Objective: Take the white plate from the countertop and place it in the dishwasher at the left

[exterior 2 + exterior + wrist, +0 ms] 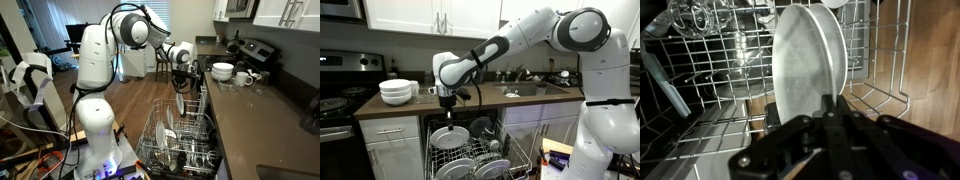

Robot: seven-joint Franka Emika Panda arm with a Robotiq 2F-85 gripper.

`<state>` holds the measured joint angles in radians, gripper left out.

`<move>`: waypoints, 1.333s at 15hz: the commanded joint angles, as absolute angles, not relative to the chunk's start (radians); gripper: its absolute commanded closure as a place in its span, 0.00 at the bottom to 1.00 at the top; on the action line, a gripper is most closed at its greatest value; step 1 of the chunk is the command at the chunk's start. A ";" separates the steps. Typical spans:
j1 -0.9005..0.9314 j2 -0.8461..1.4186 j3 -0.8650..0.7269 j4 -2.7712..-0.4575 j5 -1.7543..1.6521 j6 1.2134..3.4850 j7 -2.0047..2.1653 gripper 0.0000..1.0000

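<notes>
Plate (808, 62), small, round, plain white, upright on edge, pinched at its upper rim by black two-finger gripper (832, 108), jaws pressed tight onto it. Hanging low over grey wire rack (700, 100) of open built-in dishwasher (515, 130), other white dishes (460, 165) and clear glasses (690, 15) close by. Stack of deeper white bowls (396, 92) on long dark brown countertop (480, 100), well apart from plate.

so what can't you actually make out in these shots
- Exterior view: front of the dishwasher, cut off by the bottom edge.
- Wrist view: lower edge of the white plate, hidden behind the gripper; whether it sits between prongs is unclear.
- Wrist view: glassware, blurred and cropped at the top.
</notes>
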<state>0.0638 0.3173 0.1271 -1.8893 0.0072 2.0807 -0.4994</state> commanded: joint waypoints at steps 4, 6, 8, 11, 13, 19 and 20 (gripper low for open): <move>0.024 0.324 0.147 -1.882 0.100 2.058 -0.563 0.98; 0.022 0.337 0.151 -1.882 0.114 2.049 -0.580 0.98; 0.023 0.350 0.155 -1.883 0.115 2.043 -0.593 0.98; 0.026 0.371 0.160 -1.884 0.100 2.024 -0.596 0.98; 0.028 0.382 0.160 -1.884 0.092 2.009 -0.594 0.98; 0.025 0.416 0.161 -1.884 0.087 2.032 -0.616 0.98; 0.030 0.424 0.157 -1.885 0.070 2.045 -0.614 0.98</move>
